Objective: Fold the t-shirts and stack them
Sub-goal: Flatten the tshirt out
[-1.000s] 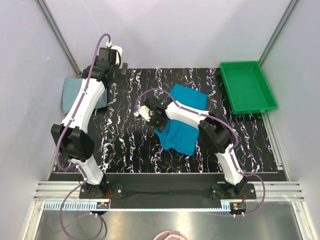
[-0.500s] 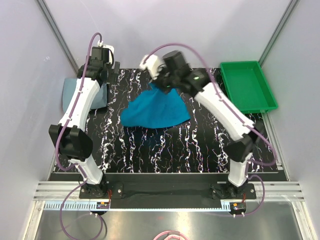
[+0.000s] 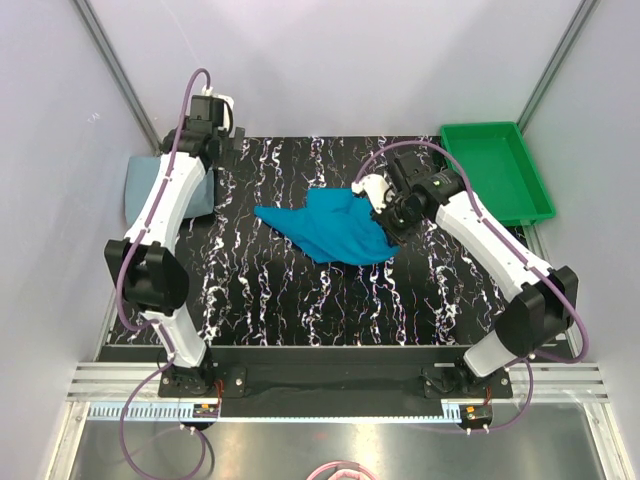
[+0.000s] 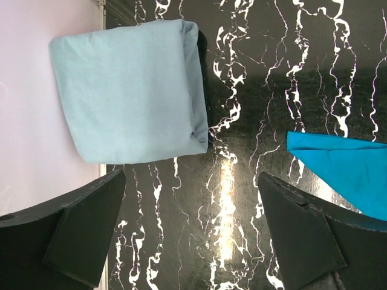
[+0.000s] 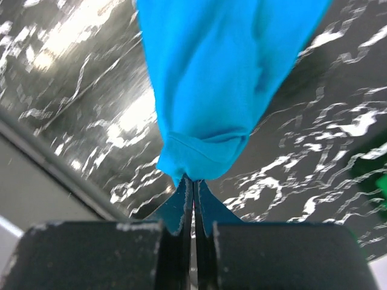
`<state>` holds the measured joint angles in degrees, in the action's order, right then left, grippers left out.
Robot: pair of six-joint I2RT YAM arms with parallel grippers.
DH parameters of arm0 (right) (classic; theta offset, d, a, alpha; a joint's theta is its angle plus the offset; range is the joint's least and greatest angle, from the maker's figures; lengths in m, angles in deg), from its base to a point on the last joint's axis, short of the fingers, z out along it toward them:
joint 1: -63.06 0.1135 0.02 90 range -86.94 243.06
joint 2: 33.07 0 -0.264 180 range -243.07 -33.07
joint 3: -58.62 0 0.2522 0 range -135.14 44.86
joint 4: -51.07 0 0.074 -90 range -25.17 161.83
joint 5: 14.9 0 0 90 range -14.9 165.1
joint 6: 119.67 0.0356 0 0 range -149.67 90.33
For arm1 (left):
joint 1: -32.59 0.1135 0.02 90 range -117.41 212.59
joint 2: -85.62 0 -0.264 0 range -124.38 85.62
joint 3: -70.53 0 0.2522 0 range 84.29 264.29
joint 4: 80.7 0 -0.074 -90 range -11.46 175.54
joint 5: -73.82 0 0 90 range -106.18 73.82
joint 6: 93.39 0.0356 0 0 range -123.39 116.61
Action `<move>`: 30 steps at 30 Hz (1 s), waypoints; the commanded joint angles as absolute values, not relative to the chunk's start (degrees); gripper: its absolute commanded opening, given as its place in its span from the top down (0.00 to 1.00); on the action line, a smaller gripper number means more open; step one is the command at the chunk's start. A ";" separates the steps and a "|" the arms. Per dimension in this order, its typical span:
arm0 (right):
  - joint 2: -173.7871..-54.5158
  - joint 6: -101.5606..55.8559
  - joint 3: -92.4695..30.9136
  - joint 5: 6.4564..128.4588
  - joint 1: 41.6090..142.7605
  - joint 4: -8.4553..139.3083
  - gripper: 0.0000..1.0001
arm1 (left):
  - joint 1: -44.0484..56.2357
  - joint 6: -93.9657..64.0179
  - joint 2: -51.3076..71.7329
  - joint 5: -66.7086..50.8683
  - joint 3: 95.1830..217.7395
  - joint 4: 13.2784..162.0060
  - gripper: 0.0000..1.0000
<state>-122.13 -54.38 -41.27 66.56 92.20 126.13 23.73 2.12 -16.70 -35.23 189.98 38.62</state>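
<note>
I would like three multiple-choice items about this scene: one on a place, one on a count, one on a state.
1. Where on the table does the folded pale grey-blue shirt lie?
A. far left
B. centre
C. far right

2. How many shirts are in view?
A. one
B. two
C. three

3. The right gripper is:
A. open
B. shut on nothing
C. shut on the teal shirt

Answers: 1 A, it lies at the table's left edge. 2 B, one is grey-blue and one is teal. 3 C, the right wrist view shows its closed fingers pinching a teal fold.
</note>
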 commanded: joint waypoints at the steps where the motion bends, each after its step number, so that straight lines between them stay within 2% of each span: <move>1: -121.03 -57.43 -42.15 60.09 92.41 130.03 1.00 | 23.02 1.44 -16.69 -34.29 193.01 40.01 0.01; 3: -124.37 -59.02 -46.09 55.70 92.41 136.62 1.00 | 22.58 1.44 -16.60 -34.29 193.01 40.01 0.01; 4: -127.43 -59.11 -47.59 54.37 92.33 138.55 0.94 | 22.31 1.61 -16.51 -34.46 193.01 40.01 0.01; 6: -128.69 -58.85 -50.15 50.77 92.41 139.72 0.69 | 22.14 1.70 -16.25 -34.64 193.10 40.10 0.01; 7: -128.26 -58.41 -50.68 50.41 92.33 138.41 0.67 | 22.05 1.88 -15.90 -34.81 193.01 40.10 0.01; 15: -129.74 -56.04 -51.30 53.83 91.89 121.44 0.62 | 22.13 2.58 -12.82 -35.78 187.48 40.63 0.01; 19: -137.89 -53.49 -51.73 52.95 91.71 115.73 0.62 | 22.13 2.41 -11.59 -35.25 186.25 40.54 0.01; 25: -151.96 -51.11 -61.39 49.96 90.83 113.79 0.62 | 22.13 3.19 -9.57 -35.78 185.55 40.01 0.01; 30: -157.43 -51.46 -68.08 51.46 89.69 112.82 0.59 | 22.13 3.99 -7.29 -36.57 181.77 40.36 0.01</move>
